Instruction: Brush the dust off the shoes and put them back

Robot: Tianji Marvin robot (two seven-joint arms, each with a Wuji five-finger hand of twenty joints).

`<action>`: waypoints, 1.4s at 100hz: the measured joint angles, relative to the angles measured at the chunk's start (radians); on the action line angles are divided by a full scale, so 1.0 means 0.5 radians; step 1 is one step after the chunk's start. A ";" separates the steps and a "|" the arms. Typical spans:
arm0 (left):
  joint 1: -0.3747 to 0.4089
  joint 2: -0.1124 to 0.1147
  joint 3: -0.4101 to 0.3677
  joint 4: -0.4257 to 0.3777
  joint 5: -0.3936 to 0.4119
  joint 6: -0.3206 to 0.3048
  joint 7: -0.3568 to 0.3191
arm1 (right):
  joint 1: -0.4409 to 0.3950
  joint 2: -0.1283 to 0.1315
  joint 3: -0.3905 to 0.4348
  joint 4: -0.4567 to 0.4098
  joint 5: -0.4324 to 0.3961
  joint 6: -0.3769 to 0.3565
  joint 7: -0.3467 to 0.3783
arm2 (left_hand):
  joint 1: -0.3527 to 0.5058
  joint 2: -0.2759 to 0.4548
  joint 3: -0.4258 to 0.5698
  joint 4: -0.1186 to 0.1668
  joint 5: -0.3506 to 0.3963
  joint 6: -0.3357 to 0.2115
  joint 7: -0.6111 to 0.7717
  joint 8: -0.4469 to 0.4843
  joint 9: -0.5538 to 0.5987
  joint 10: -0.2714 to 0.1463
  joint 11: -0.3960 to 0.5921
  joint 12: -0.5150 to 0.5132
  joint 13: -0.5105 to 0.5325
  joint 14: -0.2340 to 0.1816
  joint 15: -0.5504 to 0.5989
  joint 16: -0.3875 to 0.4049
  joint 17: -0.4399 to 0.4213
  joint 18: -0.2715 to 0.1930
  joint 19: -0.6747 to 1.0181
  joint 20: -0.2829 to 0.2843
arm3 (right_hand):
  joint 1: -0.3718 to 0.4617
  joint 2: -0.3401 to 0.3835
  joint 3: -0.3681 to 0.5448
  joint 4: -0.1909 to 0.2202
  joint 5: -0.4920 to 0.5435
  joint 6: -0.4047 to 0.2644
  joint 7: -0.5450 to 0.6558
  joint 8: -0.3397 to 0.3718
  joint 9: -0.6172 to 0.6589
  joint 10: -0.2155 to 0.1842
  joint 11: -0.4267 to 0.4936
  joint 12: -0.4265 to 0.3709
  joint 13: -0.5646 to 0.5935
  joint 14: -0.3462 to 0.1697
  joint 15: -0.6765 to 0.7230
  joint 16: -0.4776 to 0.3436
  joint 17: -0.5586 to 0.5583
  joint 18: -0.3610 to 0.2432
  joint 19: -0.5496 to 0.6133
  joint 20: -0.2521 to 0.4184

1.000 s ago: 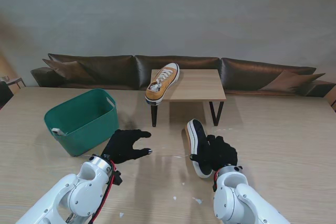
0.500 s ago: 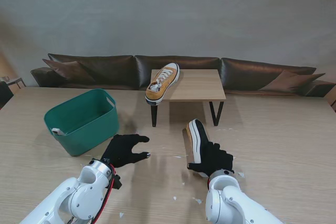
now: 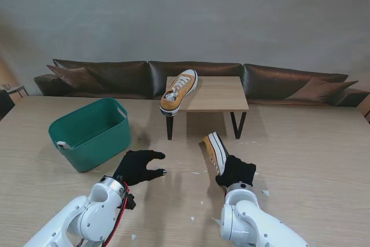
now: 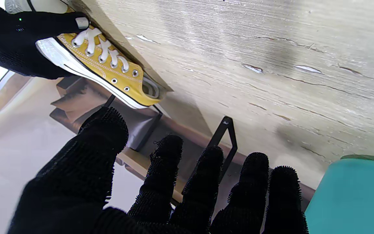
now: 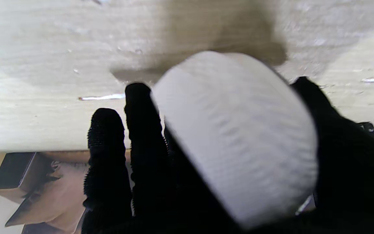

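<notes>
Yellow sneaker [image 3: 215,150] is tilted up off the tabletop [image 3: 312,154] near its middle, right hand [image 3: 236,172] fingers clamped around it. Left hand [image 3: 137,166] hovers empty, fingers spread. Step: picking up the sneaker with the right hand.

The right hand [image 3: 236,172] covers the toe of the held shoe [image 3: 215,149], and in the right wrist view the shoe is a blurred white mass filling much of the picture. The bin [image 3: 92,133] hides its own floor behind its near wall; the left wrist view cuts it to one corner. The stand [image 3: 209,94] hides the sofa [image 3: 104,77] behind it.
</notes>
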 measured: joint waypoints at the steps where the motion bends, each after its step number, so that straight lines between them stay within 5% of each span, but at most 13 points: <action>1: -0.001 0.000 0.001 0.001 -0.002 0.001 0.000 | 0.000 -0.003 0.003 0.005 0.000 -0.001 -0.011 | 0.000 0.000 0.000 0.000 0.000 0.002 0.000 0.000 0.000 0.001 0.000 0.000 0.000 0.000 0.000 0.000 0.000 0.000 0.000 0.000 | -0.006 -0.036 0.069 -0.053 0.020 -0.005 0.042 -0.026 0.039 0.000 -0.013 0.000 0.036 -0.015 0.011 0.005 0.001 0.000 0.020 -0.012; 9: -0.011 -0.001 0.007 0.012 -0.010 0.001 -0.003 | -0.005 -0.022 0.032 0.030 -0.007 -0.017 -0.079 | 0.000 0.001 -0.004 0.000 0.000 0.020 0.000 0.001 0.000 0.004 0.000 0.000 -0.007 0.000 0.000 0.000 -0.001 0.000 -0.022 0.001 | -0.011 -0.168 0.274 -0.227 0.256 -0.020 0.148 -0.116 0.353 0.000 -0.073 0.032 0.359 -0.129 0.151 0.051 0.082 -0.022 0.218 -0.016; 20: -0.026 -0.001 0.014 0.024 -0.015 0.001 -0.011 | -0.016 -0.032 0.077 0.043 -0.026 -0.084 -0.115 | 0.003 0.021 -0.006 0.000 0.000 0.023 0.000 0.003 0.000 0.020 0.000 0.001 -0.013 0.000 0.000 0.000 -0.002 -0.001 -0.047 0.003 | -0.010 -0.245 0.300 -0.248 0.503 -0.022 0.149 -0.110 0.639 0.000 -0.078 0.160 0.611 -0.130 0.248 0.115 0.164 -0.078 0.437 -0.017; 41: -0.053 0.000 0.019 0.027 0.000 -0.016 -0.040 | -0.085 -0.018 0.243 -0.037 0.005 -0.385 -0.061 | 0.003 0.021 -0.006 0.000 -0.081 0.046 -0.039 0.000 -0.072 0.021 -0.039 0.000 -0.122 -0.002 -0.049 0.003 -0.024 -0.003 -0.209 0.025 | -0.008 -0.331 0.399 -0.278 0.774 -0.030 0.149 0.266 0.834 0.000 0.063 0.511 0.758 -0.179 1.050 0.455 0.279 -0.152 0.629 0.062; 55: -0.104 0.002 0.042 0.055 0.012 -0.050 -0.043 | -0.146 0.000 0.365 -0.163 0.120 -0.585 0.045 | 0.001 0.019 0.055 0.000 -0.248 0.049 -0.104 -0.034 -0.202 0.017 -0.060 -0.009 -0.207 -0.025 -0.089 0.002 -0.023 -0.011 -0.444 0.074 | -0.008 -0.353 0.442 -0.310 0.870 -0.059 0.149 0.431 0.880 0.000 0.063 0.642 0.780 -0.170 1.257 0.543 0.280 -0.153 0.654 0.166; 104: -0.516 -0.002 0.240 0.356 -0.140 -0.203 -0.133 | -0.196 0.085 0.633 -0.307 0.303 -1.352 0.397 | -0.063 -0.074 0.169 0.000 -0.511 0.141 -0.190 -0.106 -0.444 0.017 -0.076 -0.003 -0.372 -0.080 -0.172 0.000 -0.100 -0.128 -0.653 0.184 | -0.008 -0.353 0.442 -0.329 0.932 -0.065 0.149 0.579 0.926 -0.003 0.111 0.784 0.812 -0.156 1.340 0.609 0.280 -0.153 0.663 0.224; 140: -0.718 0.000 0.365 0.458 -0.266 -0.302 -0.290 | -0.194 0.120 0.709 -0.298 0.424 -1.747 0.492 | -0.064 -0.075 0.185 0.024 -0.556 -0.051 -0.222 -0.164 -0.495 0.013 -0.077 -0.005 -0.375 -0.102 -0.173 0.000 -0.107 -0.152 -0.658 0.227 | -0.008 -0.353 0.442 -0.330 0.947 -0.065 0.149 0.599 0.934 -0.003 0.113 0.815 0.813 -0.149 1.340 0.609 0.280 -0.154 0.663 0.263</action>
